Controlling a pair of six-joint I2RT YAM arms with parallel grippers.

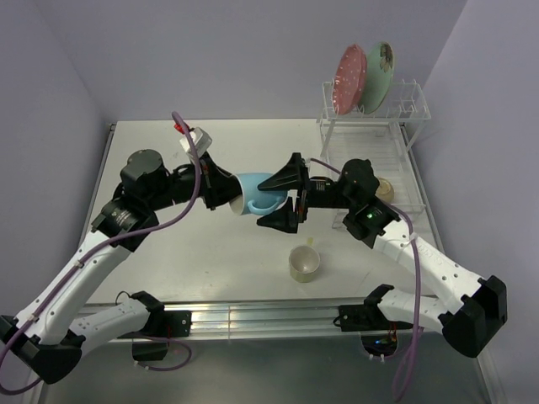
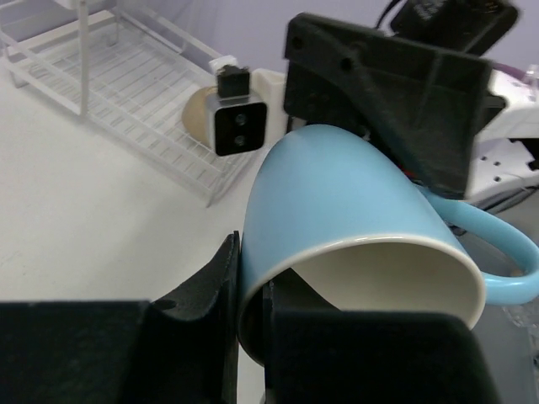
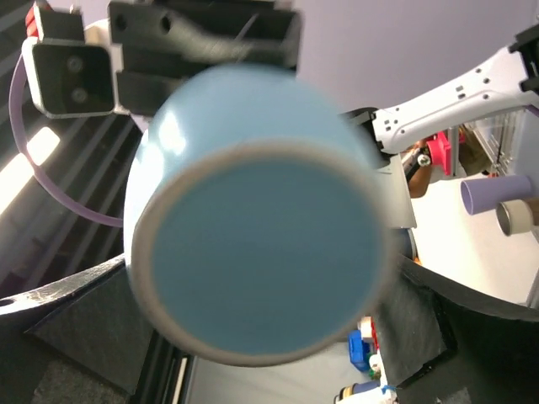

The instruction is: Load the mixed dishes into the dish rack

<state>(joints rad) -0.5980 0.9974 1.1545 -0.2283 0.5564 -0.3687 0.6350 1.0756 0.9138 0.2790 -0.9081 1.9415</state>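
Observation:
The blue mug (image 1: 255, 194) hangs on its side above the table's middle. My left gripper (image 1: 231, 195) is shut on its rim, one finger outside and one inside the cream interior, as the left wrist view (image 2: 253, 273) shows on the mug (image 2: 354, 194). My right gripper (image 1: 283, 198) is open, its jaws standing either side of the mug's base (image 3: 253, 252); contact cannot be told. The pale yellow-green mug (image 1: 305, 263) stands upright on the table. The pink dotted plate (image 1: 349, 77) and the mint-green plate (image 1: 379, 76) stand in the dish rack's (image 1: 408, 109) upper holder. The cream bowl (image 1: 384, 187) lies in its lower basket.
The rack's lower basket (image 2: 109, 80) runs along the table's right side, with the bowl (image 2: 198, 118) at its near end behind my right wrist. Purple cables loop over both arms. The table's front rail (image 1: 253, 316) lies near the yellow-green mug.

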